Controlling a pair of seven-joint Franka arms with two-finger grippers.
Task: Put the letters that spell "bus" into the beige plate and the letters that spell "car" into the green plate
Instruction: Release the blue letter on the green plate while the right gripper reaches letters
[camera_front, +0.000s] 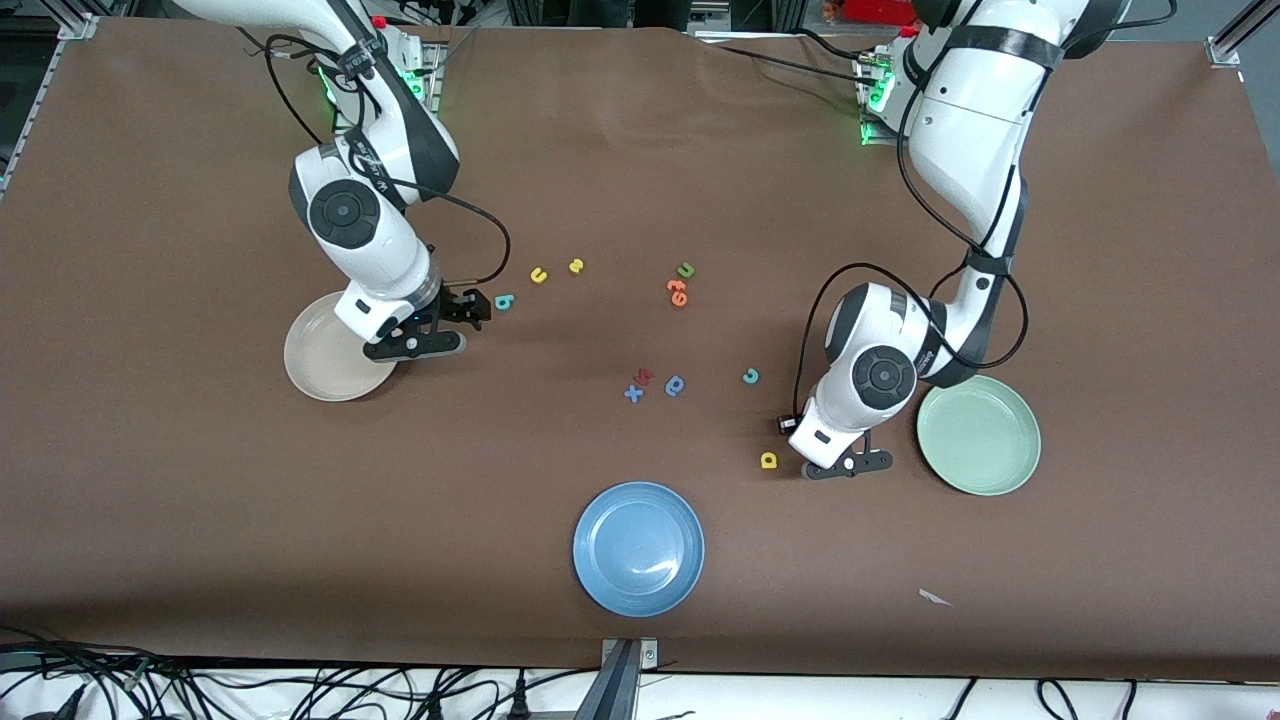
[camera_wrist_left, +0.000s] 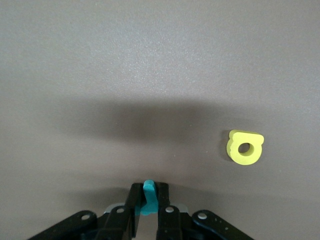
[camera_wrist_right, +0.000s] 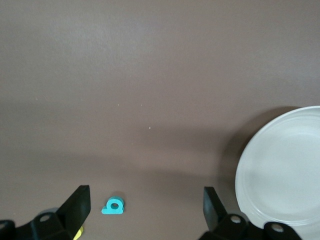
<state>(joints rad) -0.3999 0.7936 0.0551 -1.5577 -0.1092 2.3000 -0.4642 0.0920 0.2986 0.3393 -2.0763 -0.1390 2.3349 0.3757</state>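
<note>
My left gripper (camera_wrist_left: 147, 194) is clenched on a small teal letter (camera_wrist_left: 147, 196), which I take to be the "r". Only a sliver pokes out, standing upright between the pads, so I can't read its shape or tell whether it is off the table yet.

I read the table as a dial from the high camera, with twelve at our bases and six at the camera.

- **Green plate:** The green plate (camera_front: 980, 470) lies at about three o'clock from this gripper. It is near, toward my left arm's end of the table, with nothing between, so my left arm is plainly the nearer one. The carry should be a short sideways sweep, then a release over the plate's bare middle.
- **Rest of "car":** The yellow "a" (camera_front: 769, 460) sits just beside the gripper at nine o'clock, flat on the table. The teal "c" (camera_front: 750, 376) lies between ten and eleven o'clock, a little apart.

My right gripper (camera_front: 478, 305) is spread wide and holds nothing. It is over the table and is on the move.

- **Letters for "bus":** The teal "b" (camera_front: 504, 301) lies just beside it at three o'clock, flat on the table. The yellow "u" (camera_front: 539, 275) and yellow "s" (camera_front: 575, 266) lie near, at about two o'clock.
- **Beige plate:** The beige plate (camera_front: 310, 368) is at about eight o'clock from that gripper, with its rim under the wrist. That makes it an easy drop for that arm.
</note>
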